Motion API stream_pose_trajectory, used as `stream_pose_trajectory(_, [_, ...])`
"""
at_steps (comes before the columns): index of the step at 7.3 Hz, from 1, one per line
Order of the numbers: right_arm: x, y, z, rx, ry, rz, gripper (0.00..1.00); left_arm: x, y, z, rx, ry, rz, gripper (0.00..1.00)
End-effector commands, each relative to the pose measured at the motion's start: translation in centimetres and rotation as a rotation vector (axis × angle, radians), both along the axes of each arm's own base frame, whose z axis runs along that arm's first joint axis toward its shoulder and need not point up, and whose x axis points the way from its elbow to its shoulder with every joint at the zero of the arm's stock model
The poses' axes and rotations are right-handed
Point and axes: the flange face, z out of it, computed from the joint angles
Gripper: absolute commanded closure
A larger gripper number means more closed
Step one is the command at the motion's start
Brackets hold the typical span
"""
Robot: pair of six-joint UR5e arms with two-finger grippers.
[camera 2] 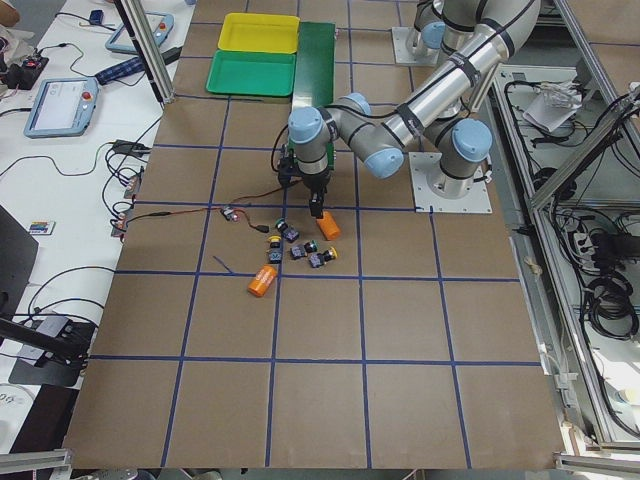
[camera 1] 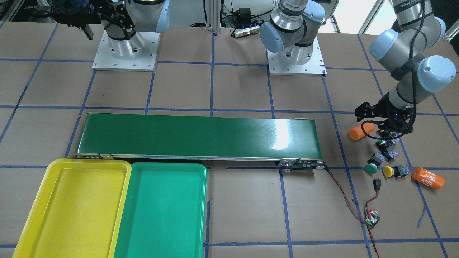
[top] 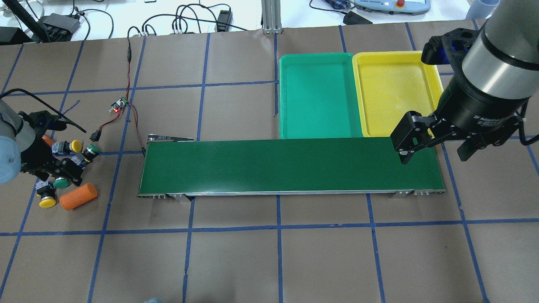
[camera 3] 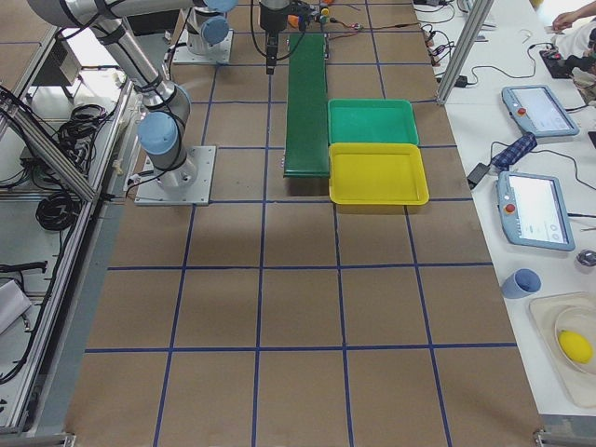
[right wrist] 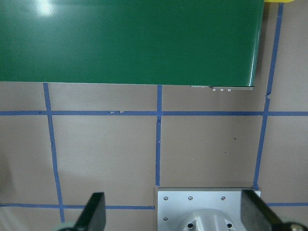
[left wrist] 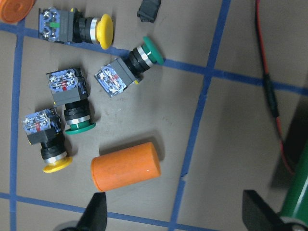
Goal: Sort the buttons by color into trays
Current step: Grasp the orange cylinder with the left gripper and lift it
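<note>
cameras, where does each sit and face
Front-facing: across the table, facing arm bases.
Overhead: behind robot, looking down; right claw looms.
Exterior left: table's end; left arm near.
Exterior right: opposite end; right arm near.
Left wrist: above buttons; left claw shows.
Right wrist: above conveyor; base plate shows.
Side views share trays.

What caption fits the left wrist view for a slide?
Open left end effector above two yellow buttons, two green buttons and an orange cylinder on the taped table.
</note>
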Motion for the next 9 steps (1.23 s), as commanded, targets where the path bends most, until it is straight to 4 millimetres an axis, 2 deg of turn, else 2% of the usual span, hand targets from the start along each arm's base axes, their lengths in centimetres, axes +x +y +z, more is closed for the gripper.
stream_pose_trajectory(1, [0.0,-0.1,-0.2,0.003,-0.002,-0.001,0.00,0.6,1.2,-2.4,0.061,0.054,-0.293,0.00])
stream_pose_trajectory(2, [0.0,-0.1,-0.1,0.001,-0.003,-0.002,0.00,0.7,1.0,-3.4,0.086,0.083,-0.382,0.00])
stream_pose_trajectory(4, [0.0,0.0,-0.1,0.001,0.000,-0.002,0.00,1.3,0.0,-4.3,0.089,0.105,-0.523,0.00])
stream_pose_trajectory(5, [0.0,-0.1,-0.1,0.001,-0.002,-0.002,0.00,1.7,-0.4,-4.6,0.078,0.092,-0.552,0.00])
stream_pose_trajectory(7, [-0.1,0.0,0.0,-0.001,0.010,0.002,0.00,1.6,-0.9,-6.4,0.081,0.111,-0.563,0.06])
stream_pose_trajectory(8, [0.0,-0.1,-0.1,0.001,0.001,0.000,0.00,1.4,-0.9,-6.8,0.090,0.118,-0.587,0.35])
stream_pose_trajectory(9, [0.0,-0.1,-0.1,-0.003,0.000,0.000,0.00,1.2,-1.0,-6.7,0.093,0.112,-0.608,0.67])
